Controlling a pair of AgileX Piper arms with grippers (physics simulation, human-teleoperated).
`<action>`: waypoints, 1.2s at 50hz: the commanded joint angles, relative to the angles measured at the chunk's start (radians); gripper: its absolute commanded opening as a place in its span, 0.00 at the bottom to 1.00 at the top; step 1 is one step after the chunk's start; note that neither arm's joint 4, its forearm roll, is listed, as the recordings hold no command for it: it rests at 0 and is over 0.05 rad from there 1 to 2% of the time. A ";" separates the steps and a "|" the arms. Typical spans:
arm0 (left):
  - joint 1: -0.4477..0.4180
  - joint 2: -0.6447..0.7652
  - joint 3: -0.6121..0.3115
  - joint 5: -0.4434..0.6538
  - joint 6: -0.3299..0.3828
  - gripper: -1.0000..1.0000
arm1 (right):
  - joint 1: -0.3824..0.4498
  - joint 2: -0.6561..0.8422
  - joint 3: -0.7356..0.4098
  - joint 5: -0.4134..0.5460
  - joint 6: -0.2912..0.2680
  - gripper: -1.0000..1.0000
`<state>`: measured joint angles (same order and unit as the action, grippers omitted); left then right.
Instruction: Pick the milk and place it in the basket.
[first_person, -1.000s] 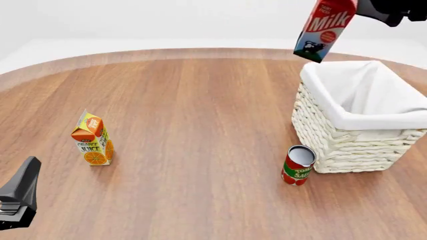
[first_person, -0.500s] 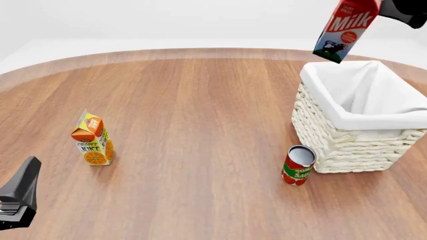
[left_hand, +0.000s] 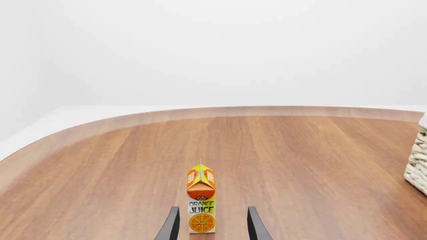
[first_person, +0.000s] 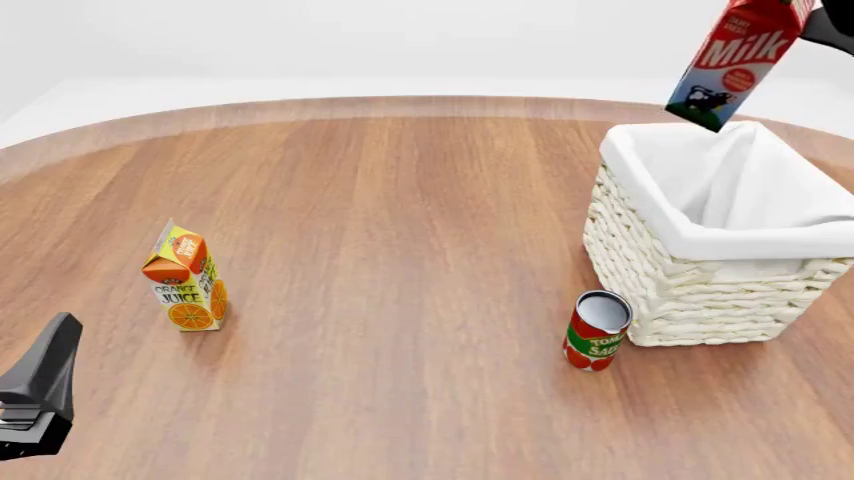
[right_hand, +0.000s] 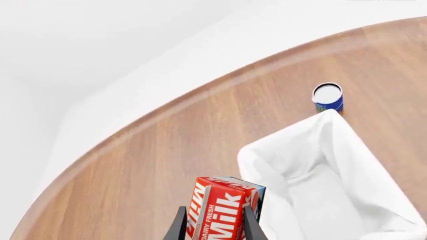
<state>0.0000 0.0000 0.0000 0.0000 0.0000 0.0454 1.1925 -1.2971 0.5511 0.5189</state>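
Front view: your milk (first_person: 735, 62) has travelled right since a second ago and now hangs tilted over the basket (first_person: 694, 290) at its far rim. The right gripper (right_hand: 212, 220) clamps it (only its dark edge shows here). "Milk" reads white on red.

Left wrist: the left gripper (left_hand: 211, 225) has its fingers spread, empty, framing the "ORANGE JUICE" carton (left_hand: 201, 199).

Right wrist: "DAIRY FRESH Milk" shows between the fingers, above the lining.

Place: I work in a simulated tabletop scene, not a real room.
Surroundings: blank white all around my round wooden table (first_person: 400, 220), no walls or furniture.
Props: grocery-style items only, a juice carton (first_person: 186, 278), a tomato sauce can (first_person: 595, 331), a wicker basket (first_person: 707, 250).
Look: flat lighting, clean rendered surfaces.
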 joint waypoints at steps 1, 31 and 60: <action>0.000 0.000 0.000 0.000 0.000 1.00 | -0.058 -0.008 -0.011 -0.017 0.012 0.00; 0.000 0.000 0.000 0.000 0.000 1.00 | -0.149 0.041 0.039 -0.076 -0.017 0.00; 0.000 0.000 0.000 0.000 0.000 1.00 | -0.196 0.102 0.093 -0.150 -0.036 0.00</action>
<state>0.0000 0.0000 0.0000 0.0000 0.0000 -0.1395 1.2789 -1.2020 0.4344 0.4762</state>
